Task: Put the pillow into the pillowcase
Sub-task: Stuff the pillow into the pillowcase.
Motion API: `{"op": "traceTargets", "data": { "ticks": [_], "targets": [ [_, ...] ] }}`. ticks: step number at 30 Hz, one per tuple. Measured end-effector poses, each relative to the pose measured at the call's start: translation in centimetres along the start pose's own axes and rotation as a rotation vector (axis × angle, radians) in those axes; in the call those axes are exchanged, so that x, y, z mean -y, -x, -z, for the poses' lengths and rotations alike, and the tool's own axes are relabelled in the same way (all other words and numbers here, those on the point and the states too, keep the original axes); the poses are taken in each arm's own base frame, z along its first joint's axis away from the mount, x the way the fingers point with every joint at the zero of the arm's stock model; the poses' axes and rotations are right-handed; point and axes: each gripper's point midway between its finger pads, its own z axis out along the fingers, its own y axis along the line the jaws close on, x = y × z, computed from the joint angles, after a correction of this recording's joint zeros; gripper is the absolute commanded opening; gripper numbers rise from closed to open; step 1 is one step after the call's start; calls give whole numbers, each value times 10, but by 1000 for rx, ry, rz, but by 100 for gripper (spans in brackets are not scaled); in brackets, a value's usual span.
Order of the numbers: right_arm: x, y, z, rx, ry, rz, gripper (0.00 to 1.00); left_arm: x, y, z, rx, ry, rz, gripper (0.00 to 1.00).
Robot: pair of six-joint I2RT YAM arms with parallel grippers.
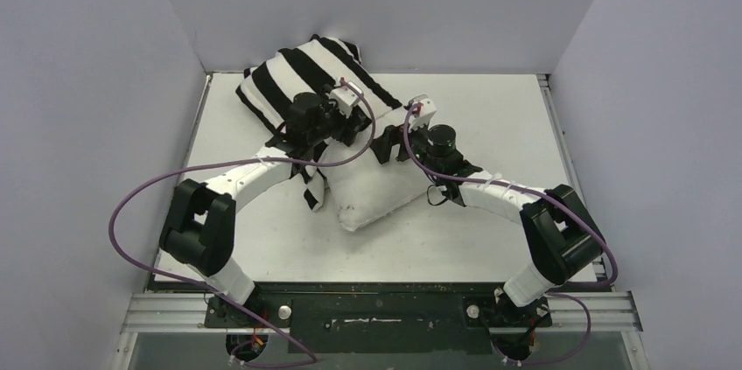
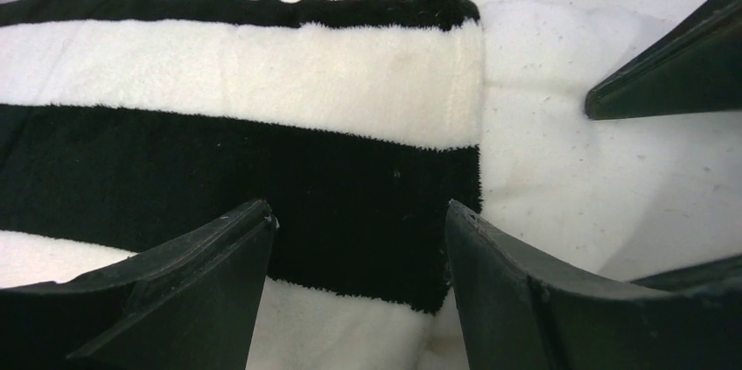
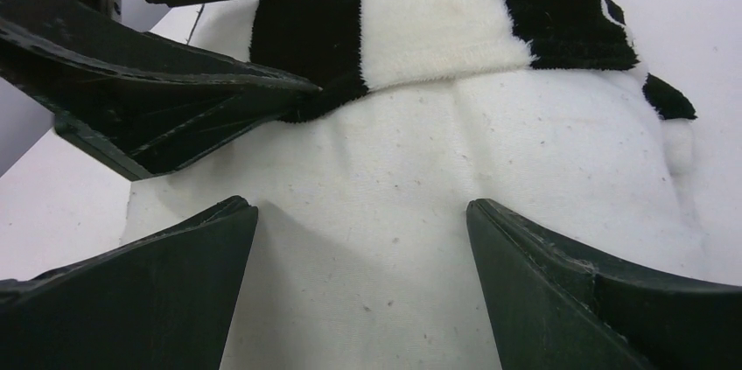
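The black-and-white striped pillowcase (image 1: 293, 81) lies bunched at the back left, its open end pulled partly over the off-white pillow (image 1: 376, 191), whose near half sticks out bare. My left gripper (image 1: 350, 129) is open over the pillowcase's hem (image 2: 437, 169), jaws apart above a black stripe with nothing pinched. Close beside it, my right gripper (image 1: 391, 136) is open with its fingers (image 3: 157, 291) spread over the bare pillow (image 3: 420, 195), just short of the pillowcase edge (image 3: 420, 29). The left gripper's fingers (image 3: 175, 99) show in the right wrist view.
A white tabletop (image 1: 490, 116) is enclosed by grey walls at the back and both sides. The pillowcase's far corner leans against the back wall (image 1: 341, 42). Both arms reach toward the table's middle, their purple cables (image 1: 149, 195) looping near the bases.
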Motion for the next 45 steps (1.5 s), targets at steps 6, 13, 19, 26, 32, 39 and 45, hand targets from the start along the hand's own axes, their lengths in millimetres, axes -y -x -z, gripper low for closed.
{"op": "traceTargets", "data": {
  "ticks": [6,13,19,26,32,39,45],
  "targets": [
    [7,-2,2,-7,2,15,88,8,25,14,61,-49,-6,70],
    [9,-7,4,-15,17,23,91,11,42,24,102,-69,-18,69],
    [8,-7,5,-14,20,19,92,14,14,11,33,-85,-20,69],
    [5,-5,5,1,31,-15,91,13,-5,-3,-3,-76,-17,25],
    [3,-6,-1,17,47,-63,78,8,1,-9,3,-51,-35,0],
    [9,-7,-33,40,71,-141,13,34,47,13,83,-61,-4,0],
    [0,15,-58,96,133,-271,0,64,71,41,132,-71,43,0]
  ]
}}
